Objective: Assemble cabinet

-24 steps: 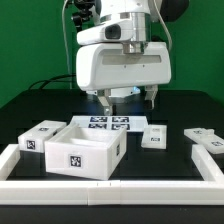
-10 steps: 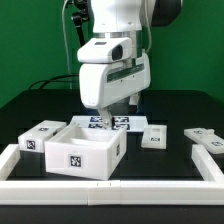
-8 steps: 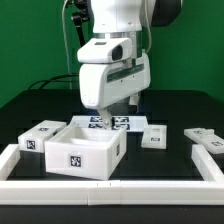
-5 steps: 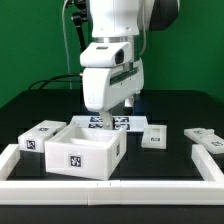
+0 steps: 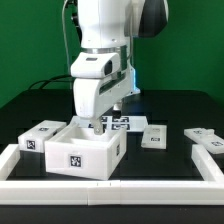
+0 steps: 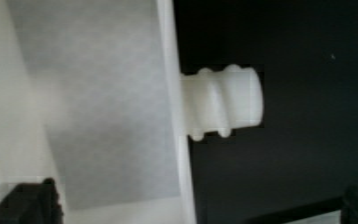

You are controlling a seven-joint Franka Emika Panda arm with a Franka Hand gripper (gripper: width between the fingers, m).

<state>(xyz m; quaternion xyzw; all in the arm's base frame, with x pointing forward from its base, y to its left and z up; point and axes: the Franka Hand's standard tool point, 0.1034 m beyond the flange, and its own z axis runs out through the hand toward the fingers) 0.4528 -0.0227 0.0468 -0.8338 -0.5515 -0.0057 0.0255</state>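
The cabinet's open white box body (image 5: 86, 150) stands at the front left of the exterior view, with a tag on its front face. My gripper (image 5: 100, 126) hangs over the box's back wall, fingers pointing down. In the wrist view the dark fingertips (image 6: 23, 203) stand far apart at the frame's edges. The gripper (image 6: 194, 205) is open, with the box's thin wall (image 6: 172, 150) between the fingers and untouched. A ribbed white peg (image 6: 226, 102) sticks out from that wall. Smaller white tagged blocks lie at the left (image 5: 40, 135), the middle right (image 5: 155, 137) and the far right (image 5: 206, 139).
The marker board (image 5: 126, 123) lies flat behind the box, partly hidden by my gripper. Low white border rails (image 5: 120, 190) run along the front and both sides of the black table.
My arm has swung toward the exterior view's left and come down, from over the marker board to the box's back wall. The parts have not moved.
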